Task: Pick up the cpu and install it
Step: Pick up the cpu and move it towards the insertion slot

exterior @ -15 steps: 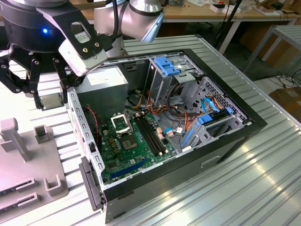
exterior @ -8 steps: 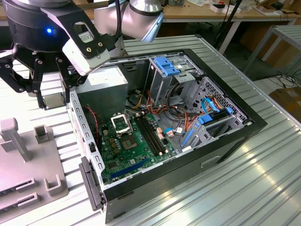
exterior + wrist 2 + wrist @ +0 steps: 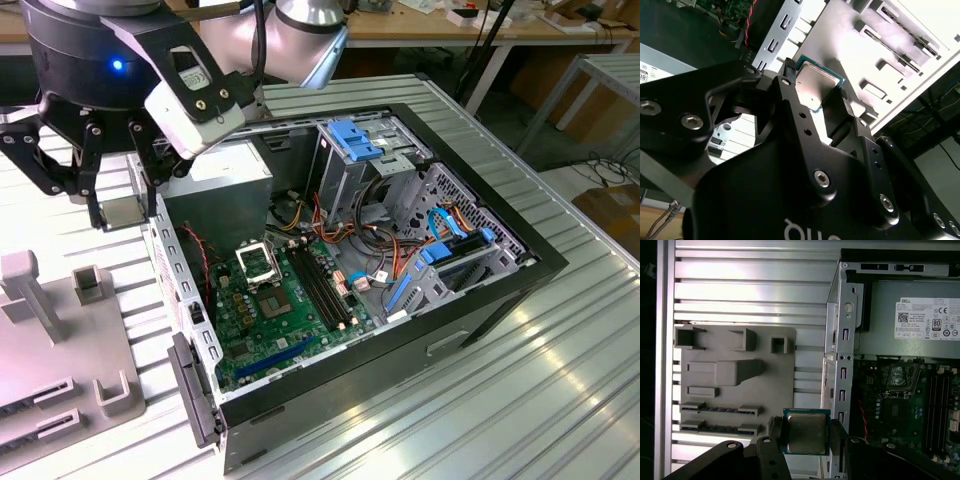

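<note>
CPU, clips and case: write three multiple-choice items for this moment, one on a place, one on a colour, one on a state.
1. Where is the cpu? A in the socket; B in the pincer; C on the tray.
2. What colour are the drive-cage clips? A blue; B red; C yellow.
3. The case is: A closed; B upside down; C open, board showing.
Key: B, it sits clamped there in both wrist views; A, they are plainly blue in the exterior view; C, the board lies bare in the exterior view.

Gripper [image 3: 816, 89] clamps cpu [image 3: 814, 81], seemingly by opposite edges.
</note>
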